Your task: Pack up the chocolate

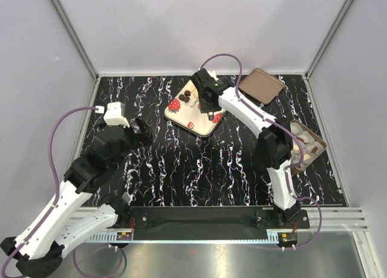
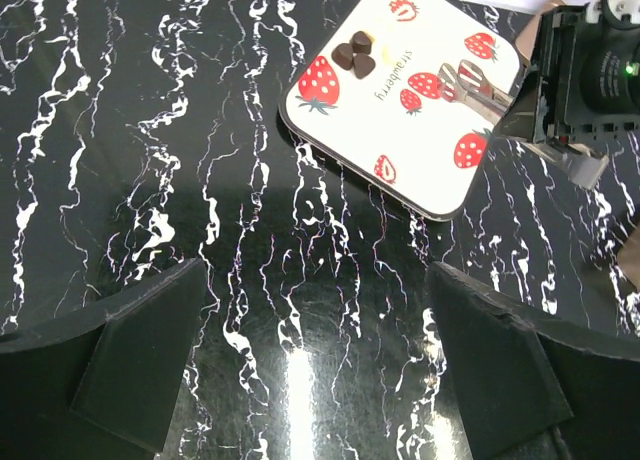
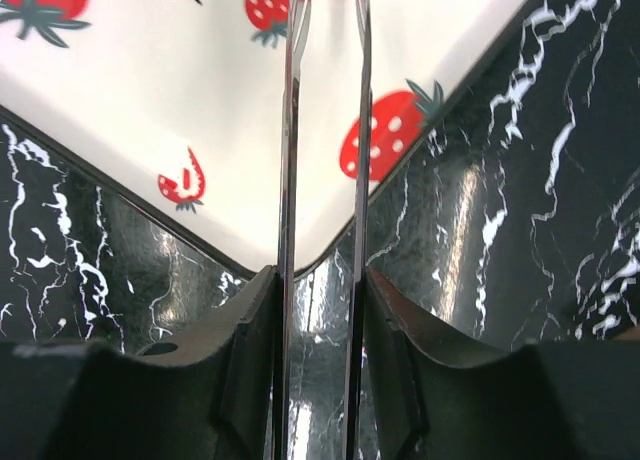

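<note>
Three dark brown pieces of chocolate [image 1: 187, 96] [image 2: 356, 55] lie bunched near the middle of the back-left edge of a cream tray [image 1: 196, 124] [image 2: 420, 150] [image 3: 150, 110] printed with strawberries. My right gripper [image 1: 208, 103] [image 3: 320, 275] hovers over the tray's right side, shut on a pair of metal tongs [image 2: 468, 78] [image 3: 288, 130]. The tong tips point at the tray about a hand's width from the chocolate and hold nothing that I can see. My left gripper [image 1: 142, 133] [image 2: 315, 270] is open and empty above the bare table, left of the tray.
A brown rounded-square lid [image 1: 262, 84] lies at the back right. A brown box [image 1: 320, 146] with compartments and a few light pieces inside sits at the right edge, partly behind the right arm. The table [image 1: 199, 181] is black marble-patterned with white walls around it.
</note>
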`<state>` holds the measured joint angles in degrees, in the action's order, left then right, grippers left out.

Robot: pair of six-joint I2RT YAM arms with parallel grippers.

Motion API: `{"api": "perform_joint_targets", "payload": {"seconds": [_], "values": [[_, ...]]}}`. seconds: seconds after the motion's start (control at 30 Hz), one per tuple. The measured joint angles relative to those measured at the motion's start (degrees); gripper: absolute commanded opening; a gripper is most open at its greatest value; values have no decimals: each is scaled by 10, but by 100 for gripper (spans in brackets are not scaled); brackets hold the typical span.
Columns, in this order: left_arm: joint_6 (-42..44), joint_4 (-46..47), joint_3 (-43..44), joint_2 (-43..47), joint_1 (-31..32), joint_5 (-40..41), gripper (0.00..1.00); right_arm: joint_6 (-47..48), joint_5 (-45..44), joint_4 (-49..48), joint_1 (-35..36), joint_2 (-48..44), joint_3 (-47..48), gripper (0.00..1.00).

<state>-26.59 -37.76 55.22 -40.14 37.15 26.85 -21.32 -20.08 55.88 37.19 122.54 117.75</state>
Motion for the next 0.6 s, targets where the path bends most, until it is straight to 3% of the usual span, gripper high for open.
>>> {"api": "perform_joint_targets", "payload": {"seconds": [0.37,0.6], "values": [[-19,-23,7,-24,0,20,99,83,82,-87,-6,-37,-113,50],[-17,-16,5,-31,0,20,99,102,119,-113,-6,-42,-120,51]]}}
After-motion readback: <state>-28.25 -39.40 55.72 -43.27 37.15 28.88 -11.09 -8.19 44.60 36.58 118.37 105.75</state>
